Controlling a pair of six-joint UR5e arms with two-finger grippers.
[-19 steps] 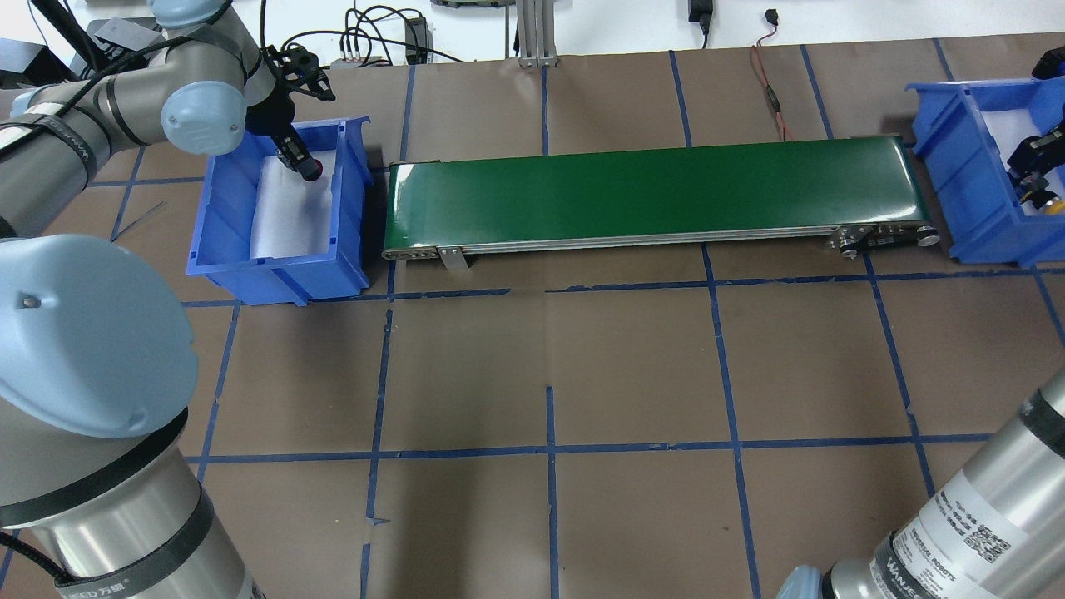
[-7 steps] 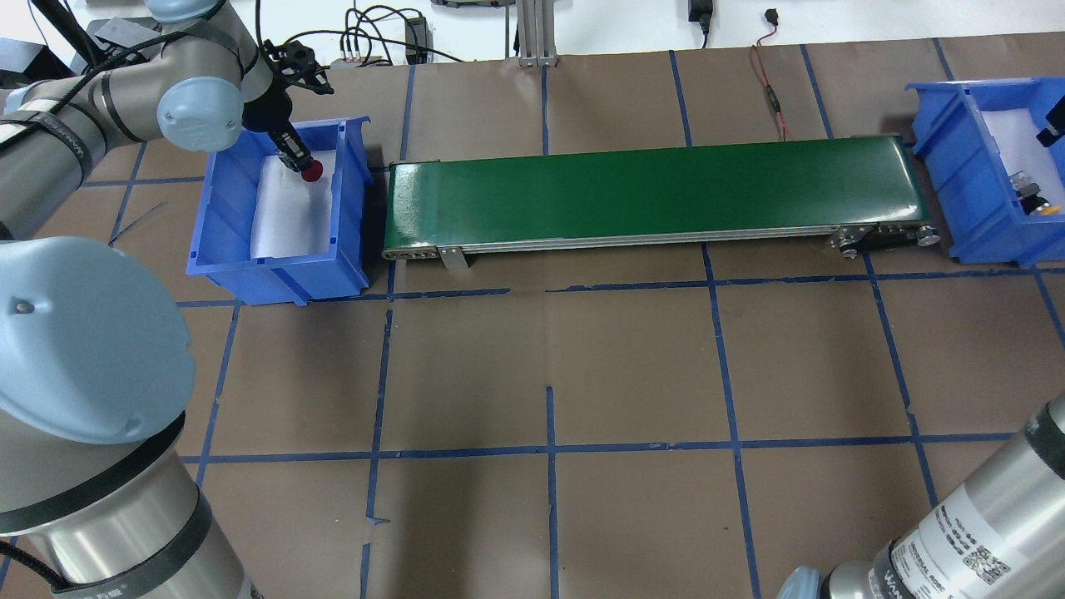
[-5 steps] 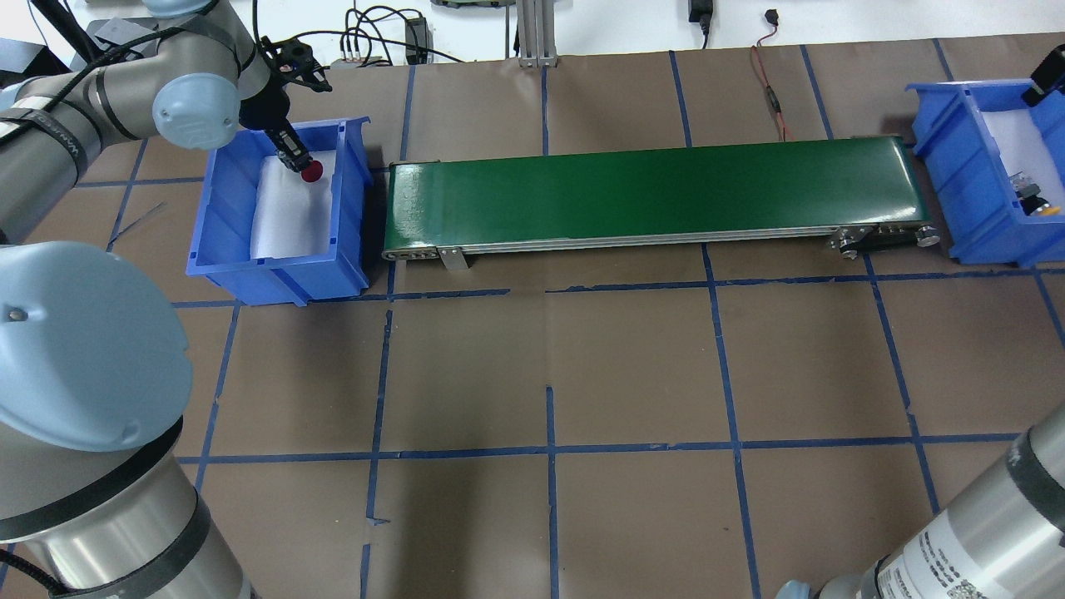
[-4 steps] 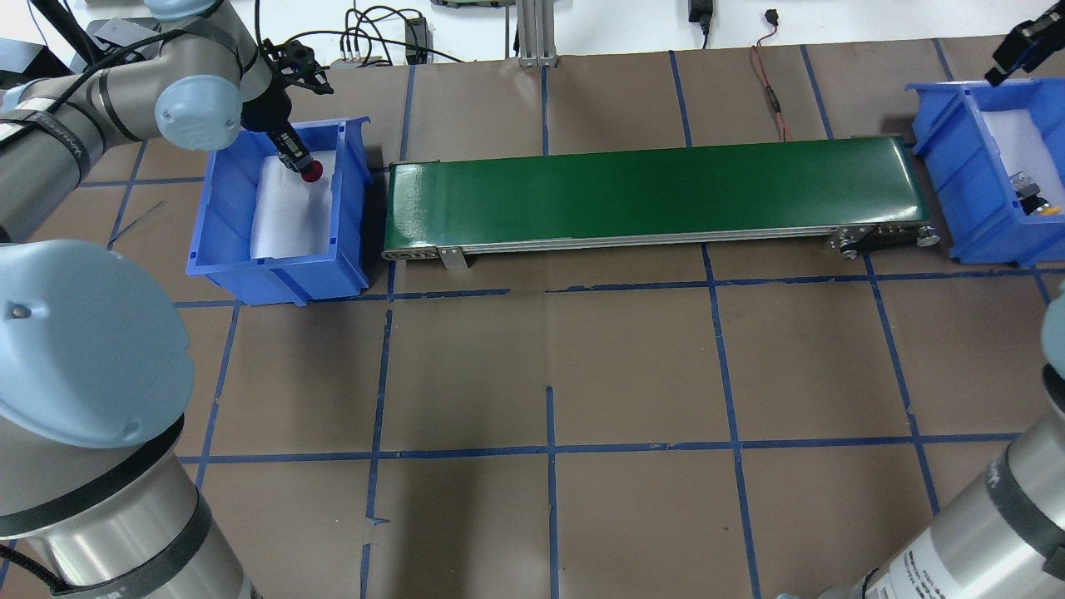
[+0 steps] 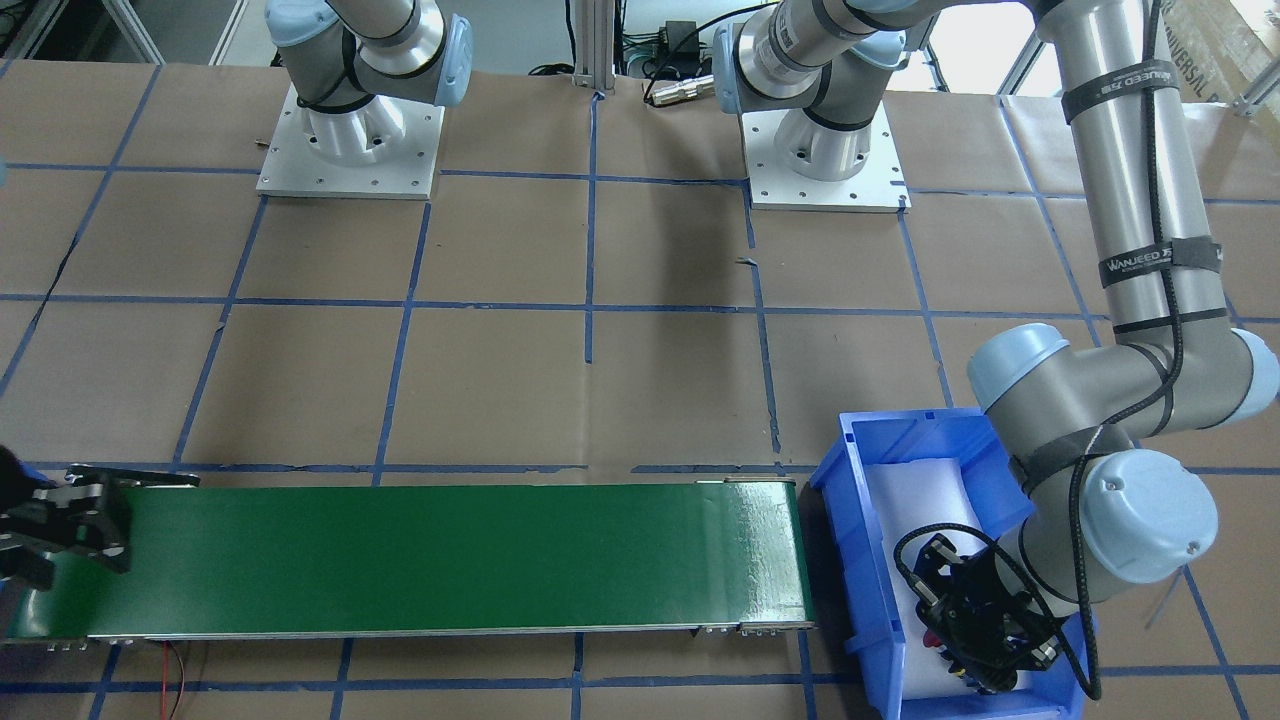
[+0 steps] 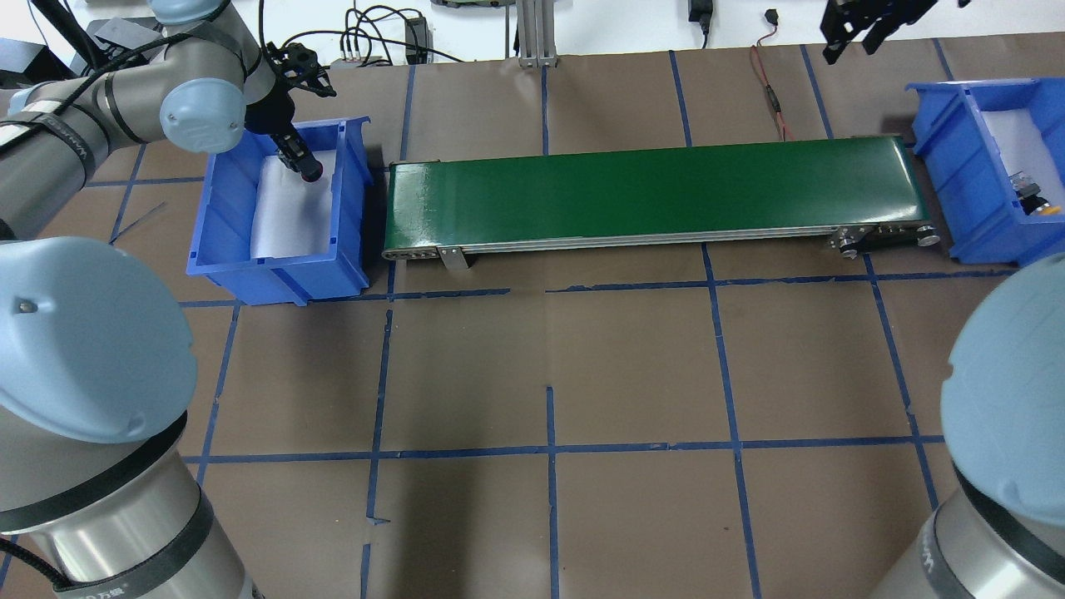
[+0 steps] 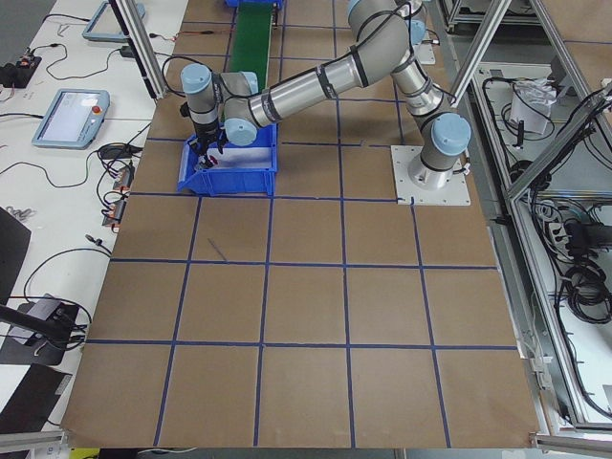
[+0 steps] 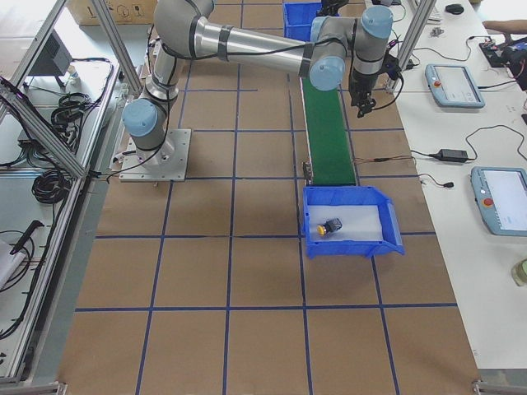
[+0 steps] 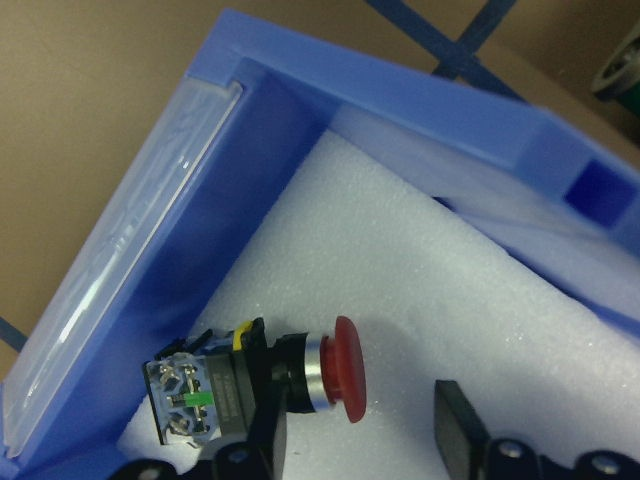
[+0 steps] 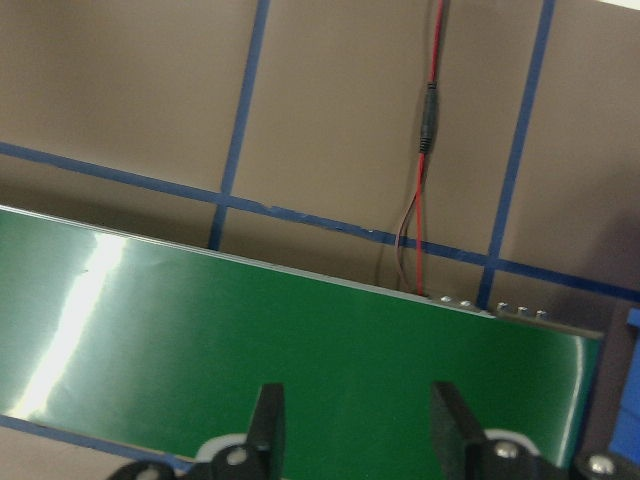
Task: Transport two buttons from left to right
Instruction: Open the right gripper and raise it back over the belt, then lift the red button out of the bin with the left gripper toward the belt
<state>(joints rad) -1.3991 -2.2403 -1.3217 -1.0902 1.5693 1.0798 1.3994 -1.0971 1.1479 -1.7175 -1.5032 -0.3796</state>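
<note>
Lying on its side on the white foam (image 9: pixel 450 270) of the left blue bin (image 9: pixel 400 90), your red button (image 9: pixel 300 375) sits between the left gripper's (image 9: pixel 360 440) spread fingers, not clamped. You'll find the yellow button (image 8: pixel 331 226) in the right blue bin (image 8: pixel 354 249). The right gripper (image 10: pixel 350 420) hangs released and empty over the green conveyor belt (image 10: pixel 300 330).

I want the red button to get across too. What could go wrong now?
The left gripper is open, and the red button lies off-centre, near one finger, so closing might shove or twist it on the foam. The button is also close to the blue bin's wall, which the gripper could bump.
</note>
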